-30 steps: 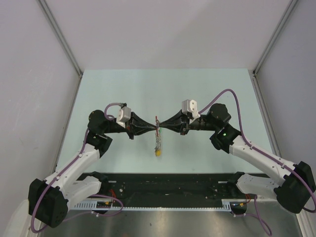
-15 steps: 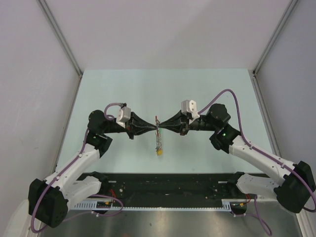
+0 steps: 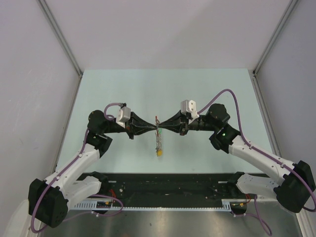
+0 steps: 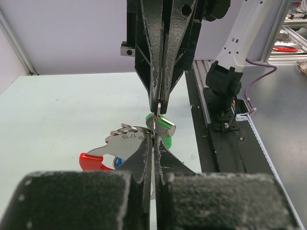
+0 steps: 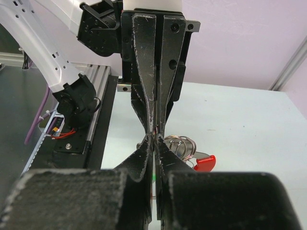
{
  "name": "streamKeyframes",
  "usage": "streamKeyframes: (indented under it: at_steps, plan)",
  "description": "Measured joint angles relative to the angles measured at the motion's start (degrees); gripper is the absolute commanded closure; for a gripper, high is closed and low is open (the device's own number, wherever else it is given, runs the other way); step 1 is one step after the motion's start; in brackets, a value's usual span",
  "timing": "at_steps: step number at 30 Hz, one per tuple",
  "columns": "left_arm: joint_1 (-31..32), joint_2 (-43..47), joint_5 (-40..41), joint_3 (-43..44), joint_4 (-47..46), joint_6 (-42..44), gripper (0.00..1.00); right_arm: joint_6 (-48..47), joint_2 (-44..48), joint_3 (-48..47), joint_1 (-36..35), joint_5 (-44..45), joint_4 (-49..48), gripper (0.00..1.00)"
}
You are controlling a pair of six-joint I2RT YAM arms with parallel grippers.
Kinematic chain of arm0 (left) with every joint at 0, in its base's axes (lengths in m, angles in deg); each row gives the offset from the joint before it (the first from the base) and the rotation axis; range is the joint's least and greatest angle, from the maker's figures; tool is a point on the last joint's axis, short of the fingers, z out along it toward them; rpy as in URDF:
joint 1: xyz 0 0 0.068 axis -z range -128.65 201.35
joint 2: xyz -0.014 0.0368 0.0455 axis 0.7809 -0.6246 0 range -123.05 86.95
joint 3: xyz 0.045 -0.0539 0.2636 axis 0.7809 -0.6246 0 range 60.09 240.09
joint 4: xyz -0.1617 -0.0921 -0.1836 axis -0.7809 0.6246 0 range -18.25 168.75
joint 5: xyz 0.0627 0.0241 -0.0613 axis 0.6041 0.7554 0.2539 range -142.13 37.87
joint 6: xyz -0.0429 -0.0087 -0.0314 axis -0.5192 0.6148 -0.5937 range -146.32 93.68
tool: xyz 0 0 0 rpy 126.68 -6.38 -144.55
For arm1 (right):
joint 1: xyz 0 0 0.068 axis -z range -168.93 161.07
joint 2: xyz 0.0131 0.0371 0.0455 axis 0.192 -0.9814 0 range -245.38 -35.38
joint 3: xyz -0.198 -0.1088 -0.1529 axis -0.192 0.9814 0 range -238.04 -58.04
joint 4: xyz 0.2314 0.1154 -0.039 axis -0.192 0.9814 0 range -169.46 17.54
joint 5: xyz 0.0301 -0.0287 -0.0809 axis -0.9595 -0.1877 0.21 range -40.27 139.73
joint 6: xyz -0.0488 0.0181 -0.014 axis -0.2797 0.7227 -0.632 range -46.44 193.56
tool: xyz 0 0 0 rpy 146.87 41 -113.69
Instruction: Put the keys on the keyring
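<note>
My left gripper (image 3: 155, 129) and right gripper (image 3: 162, 129) meet tip to tip above the middle of the table, both shut. The keyring (image 3: 158, 141) hangs from that point, its yellow tag (image 3: 158, 153) lowest. In the left wrist view my left gripper (image 4: 154, 139) pinches the keyring's silver plate (image 4: 125, 143), which has a red segment (image 4: 92, 161). A blue key head (image 4: 117, 163) peeks from behind the plate. The right fingers (image 4: 165, 72) come in from above and pinch thin metal leading to the green key (image 4: 165, 133). The right wrist view shows my right gripper (image 5: 154, 140), ring coils (image 5: 184, 143) and the red segment (image 5: 206, 163).
The pale green table (image 3: 163, 94) lies between grey side walls. A black rail (image 3: 163, 183) runs along the near edge between the arm bases. The right arm's purple cable (image 3: 232, 98) loops above its wrist.
The hanging end of the keyring has swayed very slightly. Both grippers stay shut in the same place.
</note>
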Motion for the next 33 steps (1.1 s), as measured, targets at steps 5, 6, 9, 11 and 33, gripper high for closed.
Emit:
streamKeyframes:
  at_steps: [5, 6, 9, 11, 33]
  plan:
    - [0.0, 0.0, 0.3, 0.0, 0.0, -0.1, 1.00, 0.0, 0.0, 0.0, 0.0, 0.0, 0.0, 1.00]
    - [0.0, 0.0, 0.4, 0.0, -0.1, -0.1, 1.00, 0.0, 0.0, 0.0, -0.1, 0.0, 0.1, 1.00]
    - [0.0, 0.0, 0.9, 0.0, -0.5, -0.6, 1.00, -0.3, 0.0, 0.0, -0.2, 0.0, 0.4, 1.00]
    - [0.0, 0.0, 1.7, 0.0, -0.5, -1.1, 1.00, -0.6, 0.0, 0.0, -0.3, 0.0, 0.8, 1.00]
    - [0.2, 11.3, 13.6, -1.4, 10.7, 0.5, 1.00, -2.1, 3.1, -0.2, 1.9, 11.5, 15.3, 1.00]
